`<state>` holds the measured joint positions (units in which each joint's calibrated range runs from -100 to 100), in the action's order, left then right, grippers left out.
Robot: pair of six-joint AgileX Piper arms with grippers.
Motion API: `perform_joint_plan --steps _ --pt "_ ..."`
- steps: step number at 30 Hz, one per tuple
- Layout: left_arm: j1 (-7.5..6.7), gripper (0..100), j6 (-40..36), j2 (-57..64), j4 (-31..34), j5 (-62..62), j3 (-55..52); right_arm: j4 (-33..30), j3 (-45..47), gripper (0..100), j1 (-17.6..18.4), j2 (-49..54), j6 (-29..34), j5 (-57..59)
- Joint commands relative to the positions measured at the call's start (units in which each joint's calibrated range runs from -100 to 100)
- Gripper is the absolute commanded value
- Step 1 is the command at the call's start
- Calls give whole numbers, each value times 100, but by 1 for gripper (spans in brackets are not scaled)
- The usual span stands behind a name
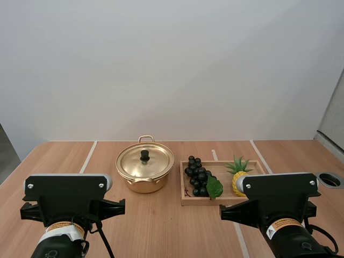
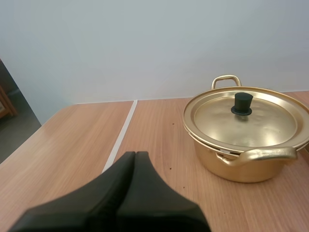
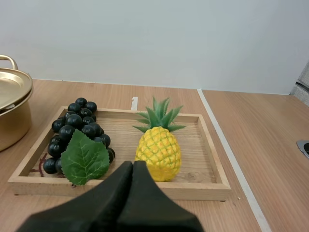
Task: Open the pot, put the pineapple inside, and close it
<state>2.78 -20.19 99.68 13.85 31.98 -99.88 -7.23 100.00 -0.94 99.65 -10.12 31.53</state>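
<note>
A gold pot (image 1: 144,174) with its lid (image 1: 145,160) on and a black knob (image 2: 241,103) stands mid-table. To its right a wooden tray (image 1: 223,199) holds a small yellow pineapple (image 3: 158,151) with green leaves, upright at the tray's right part. My left gripper (image 2: 135,155) is shut on nothing, a short way in front of the pot (image 2: 246,164) and to its left. My right gripper (image 3: 133,166) is shut with nothing in it, just before the tray's front rim (image 3: 193,189), near the pineapple (image 1: 238,177).
A bunch of dark grapes (image 1: 198,176) with a green leaf (image 3: 85,158) lies in the tray's left part. White tape lines (image 2: 119,135) run across the wooden table. A round hole (image 1: 330,179) sits near the table's right edge.
</note>
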Motion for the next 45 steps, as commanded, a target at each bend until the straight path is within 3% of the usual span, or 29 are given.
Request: perform_joint_plan --steps 1,15,21,25,29,33,37,39,41,43,45 --pt "-299 0 657 32 -703 -66 -12 898 0 0 120 35 -33 11" --pt "-330 0 657 32 -690 -66 -12 898 0 0 47 35 -33 11" --pt "-358 0 657 32 -638 -109 -12 499 0 0 46 35 -33 -188" --pt "-358 0 657 32 -572 -662 -12 143 0 0 46 35 -33 -1617" --pt "-358 0 657 32 173 -3005 -12 -657 0 0 46 35 -33 -3294" --pt "-366 0 657 32 184 -5031 -12 -743 0 0 46 35 -33 -5163" --pt "-394 0 657 32 115 -5310 136 -716 0 0 46 35 -33 -7466" --pt "-394 0 657 32 -147 -5230 397 -530 0 0 46 35 -179 -8503" --pt "-394 0 657 32 -600 -5121 709 -72 0 0 46 35 -873 -9022" --pt "-394 0 742 32 -937 -5114 1023 687 0 0 46 35 -1534 -9443" --pt "-394 0 1024 32 -1012 -5114 1328 1827 0 0 46 35 -1925 -10142"
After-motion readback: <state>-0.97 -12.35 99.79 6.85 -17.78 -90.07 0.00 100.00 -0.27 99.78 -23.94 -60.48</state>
